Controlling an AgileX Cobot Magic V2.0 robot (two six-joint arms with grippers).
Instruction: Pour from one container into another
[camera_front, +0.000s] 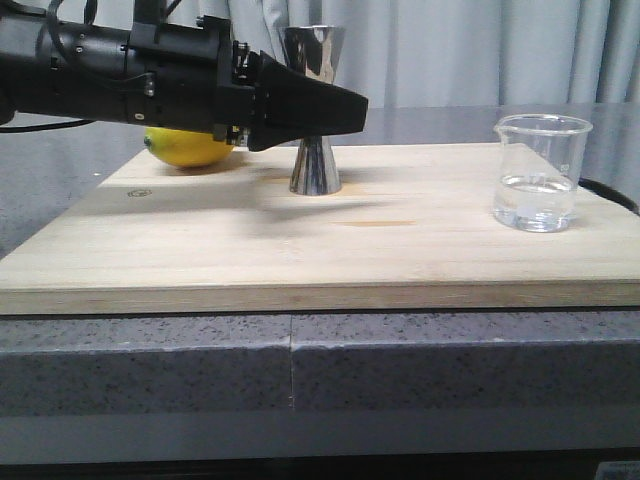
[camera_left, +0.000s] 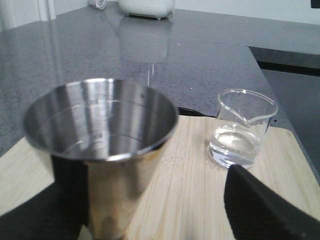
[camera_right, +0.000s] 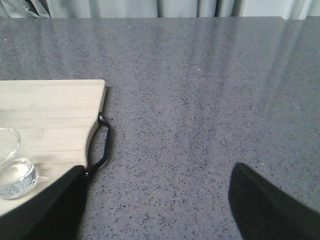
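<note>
— What's on the counter from where you stand?

— Biggest thing is the grey speckled worktop (camera_front: 150, 360), and on it a pale wooden board (camera_front: 300, 240) that holds everything else. I'll place things by that board. It has a dark metal handle (camera_right: 100, 145) at one end, seen from the right wrist camera.

— And the arms?

— The left arm (camera_front: 100, 70) reaches in low over the board's rear part, long and black. Its left gripper (camera_front: 345, 108) points along the board, with its fingers spread to either side of the steel jigger (camera_front: 315, 110). The left wrist camera shows the jigger's cup between the two fingers, one dark finger (camera_left: 265, 210) standing clear of the metal on that side. The other side is too blurred to say if it touches.

— The right one?

— The right gripper (camera_right: 155, 205) hangs off the board's handle end, over bare worktop, fingers wide apart and holding nothing.

— Where's the beaker?

— The glass beaker (camera_front: 540, 172) stands upright on the board near its handle end, well apart from the jigger. It's roughly a third full of clear liquid, its pouring lip (camera_left: 243, 120) facing the left gripper.

— Anything else?

— The jigger stands upright at the board's rear middle. Behind the arm, at the board's back edge, sits a yellow lemon (camera_front: 190, 148), partly hidden.
</note>
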